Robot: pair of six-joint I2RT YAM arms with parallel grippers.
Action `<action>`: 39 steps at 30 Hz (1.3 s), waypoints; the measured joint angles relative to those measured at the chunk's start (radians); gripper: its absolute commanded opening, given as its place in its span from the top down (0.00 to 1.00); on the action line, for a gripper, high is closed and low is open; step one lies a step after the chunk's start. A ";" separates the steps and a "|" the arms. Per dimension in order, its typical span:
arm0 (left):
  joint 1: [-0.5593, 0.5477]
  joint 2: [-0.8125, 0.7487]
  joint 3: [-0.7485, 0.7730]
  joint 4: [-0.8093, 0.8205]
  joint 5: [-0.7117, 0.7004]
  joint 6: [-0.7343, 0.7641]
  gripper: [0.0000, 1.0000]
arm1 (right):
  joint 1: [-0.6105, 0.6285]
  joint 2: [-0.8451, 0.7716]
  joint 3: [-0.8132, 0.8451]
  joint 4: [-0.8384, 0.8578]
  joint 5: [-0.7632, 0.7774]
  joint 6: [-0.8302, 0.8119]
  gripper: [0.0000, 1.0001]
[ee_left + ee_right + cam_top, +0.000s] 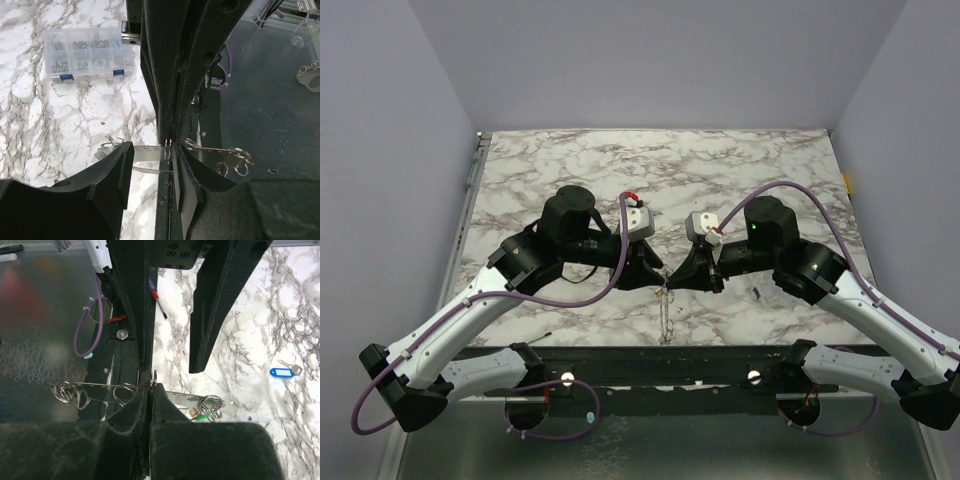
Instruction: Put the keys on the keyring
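Observation:
My right gripper (150,387) (678,278) is shut on the keyring (154,376), a thin metal ring seen edge-on and standing up between its fingertips. In the left wrist view the same keyring (167,144) pokes out below the right arm's fingers (170,75). My left gripper (152,155) (655,275) is open and straddles the ring, with one finger close beside it. A blue-headed key (280,372) (758,293) lies alone on the marble. Green and yellow key heads (202,415) lie under a cluster of small rings (210,402).
A thin perforated strip (145,152) with small rings at both ends runs toward the table's front edge below the grippers. A clear compartment box of screws (87,52) sits further out on the marble. A small red-and-blue screwdriver (156,295) lies near the edge.

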 measured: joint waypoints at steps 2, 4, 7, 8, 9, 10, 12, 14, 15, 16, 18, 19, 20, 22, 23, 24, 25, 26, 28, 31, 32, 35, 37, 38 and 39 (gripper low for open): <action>0.000 0.001 0.008 -0.008 0.000 0.000 0.57 | 0.000 0.002 0.000 0.000 0.008 0.000 0.99; 0.000 0.001 0.016 -0.014 0.000 0.000 0.56 | 0.002 0.005 0.000 0.000 0.021 0.000 0.99; 0.000 0.002 0.023 -0.016 0.000 0.000 0.56 | 0.010 0.013 0.000 -0.003 0.035 0.000 0.99; 0.000 0.002 0.023 -0.016 0.000 0.000 0.56 | 0.012 0.015 0.000 -0.006 0.040 0.000 0.99; 0.000 0.002 0.023 -0.017 0.000 0.000 0.56 | 0.013 0.017 0.000 -0.008 0.046 -0.001 0.99; 0.000 0.003 0.023 -0.018 0.000 0.000 0.56 | 0.015 0.018 0.000 -0.009 0.050 -0.001 0.99; 0.000 0.004 0.023 -0.020 0.000 0.000 0.57 | 0.018 0.018 0.000 -0.013 0.058 -0.001 0.99; 0.000 0.007 0.023 -0.023 -0.003 0.002 0.59 | 0.020 0.018 0.000 -0.013 0.061 -0.001 0.99; 0.000 0.009 0.023 -0.024 -0.006 0.003 0.60 | 0.020 0.018 0.000 -0.013 0.063 -0.001 0.99; 0.000 0.011 0.023 -0.024 -0.010 0.004 0.60 | 0.021 0.018 0.000 -0.013 0.065 -0.002 0.99; 0.000 0.014 0.023 -0.024 -0.016 0.007 0.62 | 0.023 0.018 0.000 -0.013 0.069 -0.002 0.99; 0.000 0.016 0.023 -0.024 -0.018 0.008 0.63 | 0.024 0.018 0.000 -0.013 0.071 -0.002 0.99; 0.000 0.019 0.023 -0.024 -0.019 0.010 0.65 | 0.024 0.018 0.000 -0.013 0.071 -0.002 0.99; 0.000 0.023 0.023 -0.025 -0.021 0.011 0.66 | 0.026 0.018 0.000 -0.013 0.073 -0.002 0.99; -0.001 0.026 0.023 -0.025 -0.023 0.013 0.66 | 0.026 0.018 0.000 -0.013 0.073 -0.002 0.99; -0.002 0.029 0.022 -0.025 -0.023 0.014 0.66 | 0.026 0.018 0.000 -0.013 0.074 -0.002 0.99; -0.003 0.031 0.022 -0.025 -0.024 0.014 0.65 | 0.026 0.018 0.000 -0.013 0.074 -0.002 0.99; -0.003 0.033 0.022 -0.026 -0.024 0.014 0.65 | 0.026 0.018 0.000 -0.013 0.074 -0.002 0.99; -0.005 0.035 0.021 -0.027 -0.025 0.014 0.64 | 0.026 0.018 0.000 -0.013 0.077 -0.002 0.99; -0.005 0.035 0.015 -0.028 -0.026 0.014 0.64 | 0.026 0.018 0.000 -0.014 0.082 -0.003 0.99; -0.005 0.035 0.014 -0.029 -0.026 0.014 0.63 | 0.026 0.018 0.000 -0.014 0.084 -0.002 0.99; -0.005 0.035 0.010 -0.030 -0.027 0.014 0.62 | 0.030 0.018 0.000 -0.015 0.091 -0.003 0.99; -0.005 0.035 0.009 -0.031 -0.028 0.014 0.62 | 0.032 0.018 0.000 -0.016 0.099 -0.003 0.99; -0.005 0.035 0.007 -0.031 -0.029 0.014 0.62 | 0.032 0.017 0.000 -0.016 0.102 -0.003 0.99; -0.005 0.035 0.005 -0.031 -0.030 0.014 0.62 | 0.033 0.017 0.000 -0.017 0.104 -0.003 0.99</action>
